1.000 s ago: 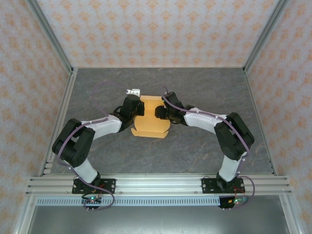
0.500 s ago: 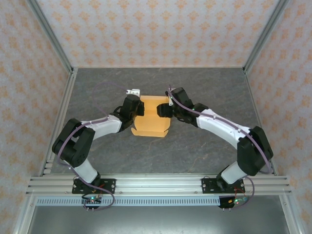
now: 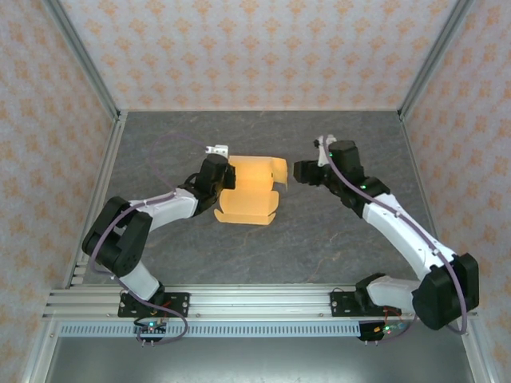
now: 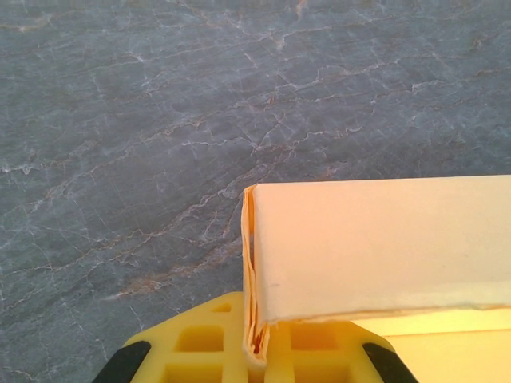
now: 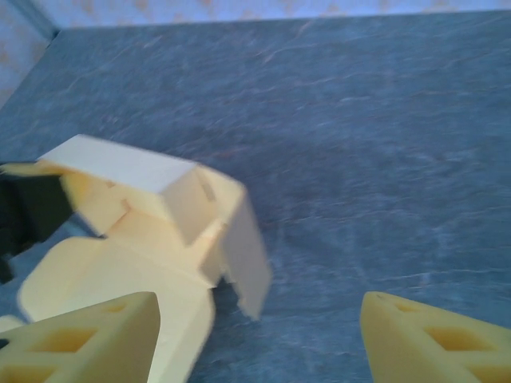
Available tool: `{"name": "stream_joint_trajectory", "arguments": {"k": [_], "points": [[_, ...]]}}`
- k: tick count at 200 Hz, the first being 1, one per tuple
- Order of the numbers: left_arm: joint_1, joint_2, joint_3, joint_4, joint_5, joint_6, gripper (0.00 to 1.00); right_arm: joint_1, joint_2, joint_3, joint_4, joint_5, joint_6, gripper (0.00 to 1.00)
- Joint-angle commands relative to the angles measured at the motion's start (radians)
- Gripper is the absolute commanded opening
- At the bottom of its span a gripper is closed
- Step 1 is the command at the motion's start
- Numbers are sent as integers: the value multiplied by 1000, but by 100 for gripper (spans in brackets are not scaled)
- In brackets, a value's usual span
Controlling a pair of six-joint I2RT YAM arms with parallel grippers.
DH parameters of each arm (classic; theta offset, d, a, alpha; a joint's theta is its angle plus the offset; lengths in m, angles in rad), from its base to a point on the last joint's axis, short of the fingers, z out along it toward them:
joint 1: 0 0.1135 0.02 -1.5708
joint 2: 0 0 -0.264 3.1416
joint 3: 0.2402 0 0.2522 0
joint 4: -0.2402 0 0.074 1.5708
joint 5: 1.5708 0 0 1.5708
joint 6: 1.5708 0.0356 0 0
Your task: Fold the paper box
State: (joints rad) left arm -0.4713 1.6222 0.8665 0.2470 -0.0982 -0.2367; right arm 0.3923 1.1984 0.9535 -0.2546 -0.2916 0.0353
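The paper box (image 3: 254, 194) is orange-yellow card, partly folded, lying mid-table with its flaps half raised. My left gripper (image 3: 223, 179) is shut on the box's left edge. In the left wrist view the yellow fingers (image 4: 200, 343) pinch a doubled card edge, and a cream panel of the paper box (image 4: 383, 247) stretches off to the right. My right gripper (image 3: 299, 171) hangs open just right of the box, apart from it. In the right wrist view the paper box (image 5: 152, 231) lies ahead and to the left, a loose flap pointing at the gap of my right gripper (image 5: 259, 343).
A small white bracket is mounted on the left gripper. The grey marble-look table (image 3: 335, 247) is bounded by metal frame posts (image 3: 104, 104) and patterned walls on three sides, with a rail (image 3: 255, 302) along the near edge.
The right gripper has let go of the box, opened, and drawn back to the right and away. The box's right flap has swung outward. The left gripper has stayed put.
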Motion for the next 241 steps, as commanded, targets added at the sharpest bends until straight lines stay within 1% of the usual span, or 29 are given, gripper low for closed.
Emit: {"name": "stream_joint_trajectory", "arguments": {"k": [1, 8, 20, 29, 48, 68, 94, 127, 160, 190, 206, 241], "points": [[9, -56, 6, -36, -18, -15, 0, -70, -9, -45, 108, -29, -37, 69], [9, -63, 4, -41, -15, -16, 0, -89, -10, -49, 117, -34, -41, 70], [14, -74, 2, -50, -10, -20, 0, -123, -8, -69, 153, -88, -59, 70], [18, -82, -1, -52, -5, -26, 0, -148, -3, -86, 178, -159, -80, 72], [23, -97, -1, -63, 12, -35, 0, -191, 23, -92, 197, -364, -140, 73], [27, -112, 0, -80, 32, -41, 0, -203, 73, -95, 260, -536, -175, 74], [35, -139, -3, -101, 59, -45, 0, -204, 161, -61, 267, -670, -213, 73], [51, -183, -25, -99, 97, -63, 0, -212, 245, -42, 279, -681, -235, 68], [54, -195, -19, -113, 113, -60, 0, -216, 309, -16, 310, -710, -198, 64], [55, -188, -14, -109, 124, -62, 0, -214, 372, 30, 306, -780, -186, 60], [55, -186, -14, -110, 128, -61, 0, -213, 387, 43, 311, -796, -185, 58], [54, -185, -11, -106, 135, -60, 0, -203, 432, 85, 287, -873, -201, 54]]}}
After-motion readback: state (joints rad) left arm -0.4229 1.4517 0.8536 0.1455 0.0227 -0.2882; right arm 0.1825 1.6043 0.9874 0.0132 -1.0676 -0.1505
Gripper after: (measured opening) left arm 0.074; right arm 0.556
